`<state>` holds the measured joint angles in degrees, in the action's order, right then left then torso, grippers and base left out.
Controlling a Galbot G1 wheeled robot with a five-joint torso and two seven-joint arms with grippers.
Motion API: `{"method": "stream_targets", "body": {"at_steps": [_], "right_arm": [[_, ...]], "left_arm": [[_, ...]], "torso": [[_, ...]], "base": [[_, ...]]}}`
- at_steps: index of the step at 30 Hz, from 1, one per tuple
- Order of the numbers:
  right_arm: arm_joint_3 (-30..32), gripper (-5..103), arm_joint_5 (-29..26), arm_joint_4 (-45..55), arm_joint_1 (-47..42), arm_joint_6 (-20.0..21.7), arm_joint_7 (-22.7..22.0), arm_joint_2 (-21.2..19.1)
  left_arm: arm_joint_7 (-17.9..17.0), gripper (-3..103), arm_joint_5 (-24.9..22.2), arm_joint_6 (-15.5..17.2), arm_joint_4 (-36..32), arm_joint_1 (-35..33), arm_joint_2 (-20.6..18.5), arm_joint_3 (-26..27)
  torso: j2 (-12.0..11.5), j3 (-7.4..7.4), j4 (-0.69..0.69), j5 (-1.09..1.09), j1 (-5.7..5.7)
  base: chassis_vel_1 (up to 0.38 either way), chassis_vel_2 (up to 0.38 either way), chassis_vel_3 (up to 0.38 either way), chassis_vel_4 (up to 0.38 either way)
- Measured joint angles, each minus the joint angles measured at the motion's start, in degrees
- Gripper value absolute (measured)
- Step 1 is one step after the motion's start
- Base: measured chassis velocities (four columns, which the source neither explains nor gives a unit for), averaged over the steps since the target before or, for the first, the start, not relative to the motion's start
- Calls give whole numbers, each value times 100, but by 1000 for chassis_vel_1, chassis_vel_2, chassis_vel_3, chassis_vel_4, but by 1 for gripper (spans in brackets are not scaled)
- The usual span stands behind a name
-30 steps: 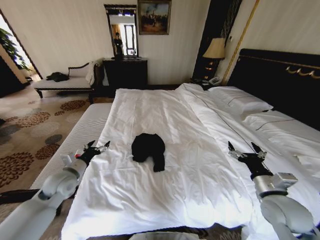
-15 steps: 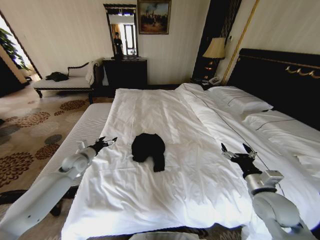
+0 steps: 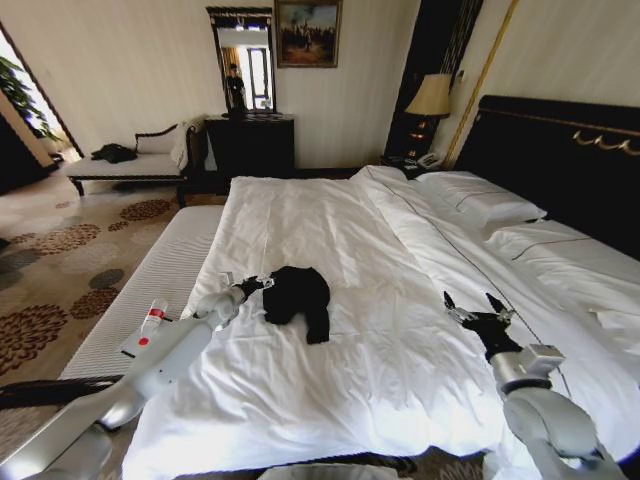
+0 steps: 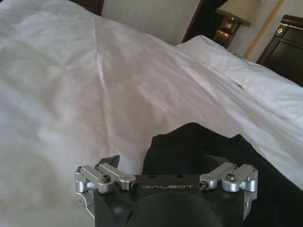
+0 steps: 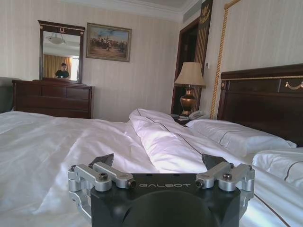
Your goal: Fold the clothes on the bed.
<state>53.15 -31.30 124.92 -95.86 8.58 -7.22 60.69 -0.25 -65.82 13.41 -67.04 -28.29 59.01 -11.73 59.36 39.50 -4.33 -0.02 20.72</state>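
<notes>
Sprawling across the whole scene is the bed (image 3: 420, 290), white duvet (image 3: 330, 340) rumpled, white pillows (image 3: 480, 200) stacked against the dark headboard (image 3: 570, 160). Beyond its foot stands a dark dresser (image 3: 250, 145) with a mirror (image 3: 243, 65) above it and a painting (image 3: 308, 33) alongside; an unlit lamp (image 3: 431, 100) stands in the corner by the headboard. Off the robot's left side runs a ribbed white bench (image 3: 150, 290) on patterned carpet (image 3: 60, 260), a chaise (image 3: 130, 165) farther back.

Bunched in a dark heap on the duvet lies the black T-shirt (image 3: 298, 298), crumpled, one part trailing toward the robot, nothing on top of it and bare duvet all round.

Left claw (image 3: 256, 284) is stretched out over the duvet and sits right at the shirt's far-left edge, fingers spread wide; from the left wrist, the black fabric (image 4: 222, 161) lies directly ahead between those spread tips.

Right claw (image 3: 478, 312) hangs over the duvet well apart from the shirt, toward the pillows, fingers parted and holding nothing.
</notes>
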Motion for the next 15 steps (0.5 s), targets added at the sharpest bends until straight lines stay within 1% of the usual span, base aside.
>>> {"method": "stream_targets", "body": {"at_steps": [1,3,6,11,15], "right_arm": [[6,100,-2,0,-2,4,0,-12],[10,100,-2,0,-2,6,0,-17],[26,100,-6,0,7,27,-1,-28],[26,100,-2,3,-8,34,-1,8],[26,100,3,3,-31,34,0,28]], "left_arm": [[28,100,1,-4,133,34,80,0],[41,101,1,-9,191,51,116,1],[127,99,-13,-70,506,201,335,34],[168,97,-15,-102,614,301,427,38],[175,96,-13,-103,687,378,461,-50]], "torso": [[0,0,1,0,0],[0,0,2,0,0],[1,0,1,0,0],[1,0,-1,0,0],[1,-1,0,0,0]], "base": [[0,0,0,0],[0,0,0,0],[0,0,0,0],[0,0,0,0],[0,0,0,0]]}}
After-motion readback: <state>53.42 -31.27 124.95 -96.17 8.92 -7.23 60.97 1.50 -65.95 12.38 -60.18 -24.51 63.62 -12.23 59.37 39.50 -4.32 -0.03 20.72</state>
